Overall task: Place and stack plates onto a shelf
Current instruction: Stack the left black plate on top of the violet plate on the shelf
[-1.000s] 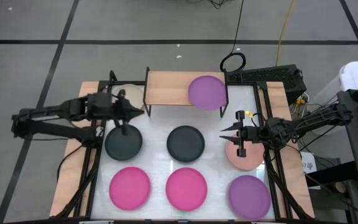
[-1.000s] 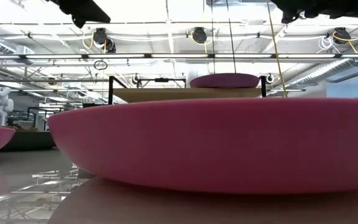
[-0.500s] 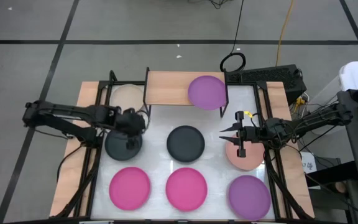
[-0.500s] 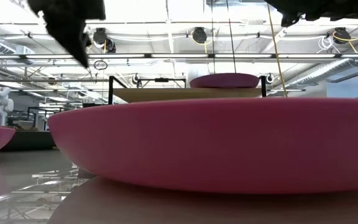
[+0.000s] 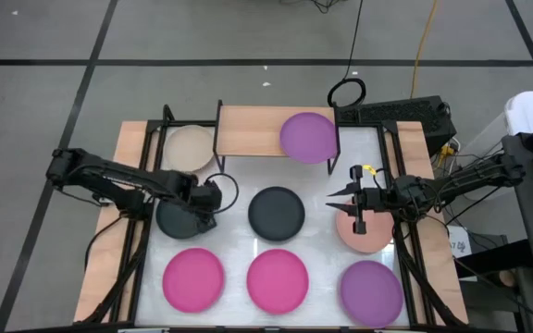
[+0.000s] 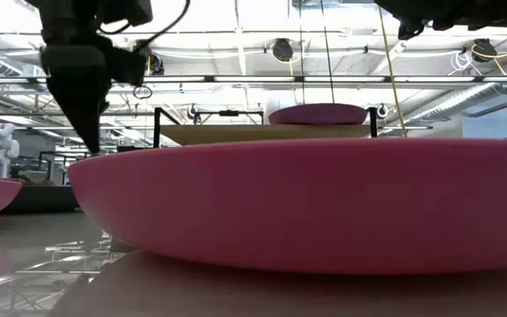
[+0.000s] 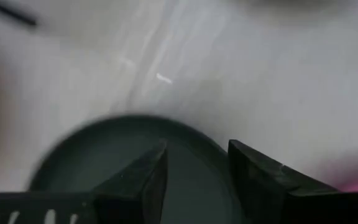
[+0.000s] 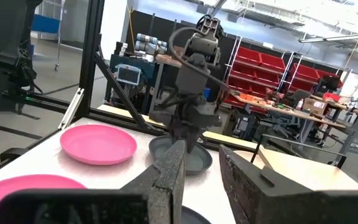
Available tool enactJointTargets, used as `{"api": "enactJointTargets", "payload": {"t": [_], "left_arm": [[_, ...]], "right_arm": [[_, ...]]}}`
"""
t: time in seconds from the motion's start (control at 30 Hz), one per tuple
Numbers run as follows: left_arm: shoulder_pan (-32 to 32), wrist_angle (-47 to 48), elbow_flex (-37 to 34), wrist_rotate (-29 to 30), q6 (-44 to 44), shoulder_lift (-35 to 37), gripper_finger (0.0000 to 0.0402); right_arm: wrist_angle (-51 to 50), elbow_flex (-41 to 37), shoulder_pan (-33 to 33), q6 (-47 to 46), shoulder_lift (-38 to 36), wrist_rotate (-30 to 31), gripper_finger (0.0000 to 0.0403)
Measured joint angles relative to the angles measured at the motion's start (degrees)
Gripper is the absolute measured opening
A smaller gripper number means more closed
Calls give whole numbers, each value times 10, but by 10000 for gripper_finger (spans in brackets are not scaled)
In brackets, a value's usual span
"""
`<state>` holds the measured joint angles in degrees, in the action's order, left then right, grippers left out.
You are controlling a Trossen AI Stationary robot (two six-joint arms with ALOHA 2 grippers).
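My left gripper (image 5: 209, 207) points down, open, over the right part of the left dark grey plate (image 5: 179, 218), which lies flat on the table; the left wrist view shows this plate (image 7: 92, 162) under its fingers. Farther right, my right gripper (image 5: 331, 199) hangs level and open above a salmon plate (image 5: 366, 237), holding nothing. The shelf (image 5: 248, 132) at the far side carries a purple plate (image 5: 308, 137). A beige plate (image 5: 190, 146) lies left of the shelf. My left gripper comes at the dark grey plate from above, its fingers (image 7: 143, 180) pointing down by the plate's right rim (image 7: 194, 134). Whether the fingers touch the plate I cannot tell.
A second dark grey plate (image 5: 277, 211) lies mid-table. Two hot pink plates (image 5: 192, 277) (image 5: 277, 280) and another purple plate (image 5: 371, 289) lie along the near edge. Black frame rails (image 5: 142, 231) run along both table sides.
My left gripper has swung from beside the shelf's left end toward the table's near edge and down onto the left dark grey plate, tipping from level to pointing down. No plate has moved.
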<state>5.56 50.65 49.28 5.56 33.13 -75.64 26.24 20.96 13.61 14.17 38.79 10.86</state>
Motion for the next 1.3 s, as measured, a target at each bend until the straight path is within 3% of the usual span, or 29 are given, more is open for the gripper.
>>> {"api": "enactJointTargets", "payload": {"t": [0.43, 0.73, 0.83, 1.03, 1.3], "left_arm": [[33, -12, 0, 0, 167, -123, 177], [33, -9, 0, -1, 191, -164, 172], [33, -8, 0, -8, 184, -169, 139], [33, 12, 2, -30, 169, -159, 25], [56, 128, 117, -67, 110, -122, 10]], "right_arm": [[-1, 0, 0, 0, 0, 0, 84], [-13, 0, 0, -15, 0, 0, 84], [-15, 0, 0, -18, 0, 0, 84], [-14, 0, 0, -22, 0, 0, 84], [-7, 0, 0, -21, 0, 0, 84]]}}
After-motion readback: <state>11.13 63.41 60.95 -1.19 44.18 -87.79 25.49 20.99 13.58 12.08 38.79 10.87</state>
